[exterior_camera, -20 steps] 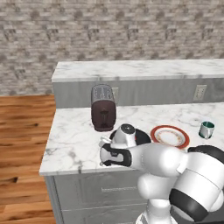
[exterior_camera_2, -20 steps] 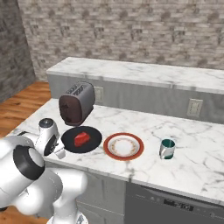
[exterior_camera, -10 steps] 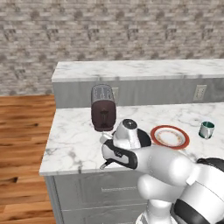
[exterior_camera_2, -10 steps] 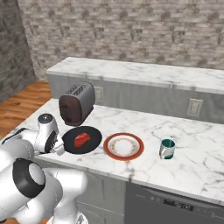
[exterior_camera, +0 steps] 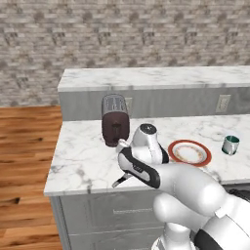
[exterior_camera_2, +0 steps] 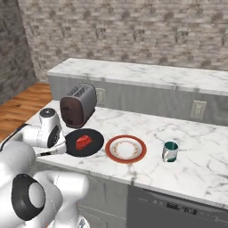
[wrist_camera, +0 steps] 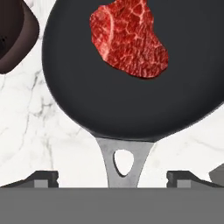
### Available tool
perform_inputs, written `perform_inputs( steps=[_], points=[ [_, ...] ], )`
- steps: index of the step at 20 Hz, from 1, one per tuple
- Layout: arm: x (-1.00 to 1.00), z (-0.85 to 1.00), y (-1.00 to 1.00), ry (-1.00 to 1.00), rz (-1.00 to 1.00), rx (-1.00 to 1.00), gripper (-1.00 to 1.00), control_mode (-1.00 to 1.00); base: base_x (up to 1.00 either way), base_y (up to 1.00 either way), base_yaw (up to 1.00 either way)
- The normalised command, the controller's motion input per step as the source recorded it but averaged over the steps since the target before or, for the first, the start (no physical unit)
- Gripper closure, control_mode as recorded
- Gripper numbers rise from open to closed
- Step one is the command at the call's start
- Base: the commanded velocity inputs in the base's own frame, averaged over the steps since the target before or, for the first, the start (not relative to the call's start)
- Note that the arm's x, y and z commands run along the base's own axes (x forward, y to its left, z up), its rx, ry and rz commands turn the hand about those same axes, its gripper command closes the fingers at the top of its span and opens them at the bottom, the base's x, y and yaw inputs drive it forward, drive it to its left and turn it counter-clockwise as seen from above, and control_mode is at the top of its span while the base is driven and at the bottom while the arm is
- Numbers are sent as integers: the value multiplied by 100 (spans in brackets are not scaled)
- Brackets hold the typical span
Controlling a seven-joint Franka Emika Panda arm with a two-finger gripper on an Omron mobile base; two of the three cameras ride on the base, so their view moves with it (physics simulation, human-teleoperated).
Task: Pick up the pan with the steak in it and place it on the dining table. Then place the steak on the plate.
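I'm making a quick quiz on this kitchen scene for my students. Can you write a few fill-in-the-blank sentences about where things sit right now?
1. The steak lies in the ____.
2. The pan rests on the marble dining table, between the toaster and the ____.
3. The gripper fingers stand ____ on either side of the pan's handle.
4. Right of the plate stands a green ____.

Missing words: pan; plate; open; mug

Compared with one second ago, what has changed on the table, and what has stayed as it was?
The gripper has opened and let go of the pan handle; its fingertips now stand apart on either side of it. The arm has risen slightly. The pan, the steak, the plate, the toaster and the cup have not moved.
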Motion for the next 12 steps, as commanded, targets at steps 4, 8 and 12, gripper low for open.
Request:
perform_inputs(
  steps=[4,8,12],
  points=[
    [37,2,-35,10,-2,-2,-100,-100,0,0,0],
    [63,-1,-36,7,3,0,-100,-100,0,0,0],
    [81,-3,-27,6,11,0,-100,-100,0,0,0]
  ],
)
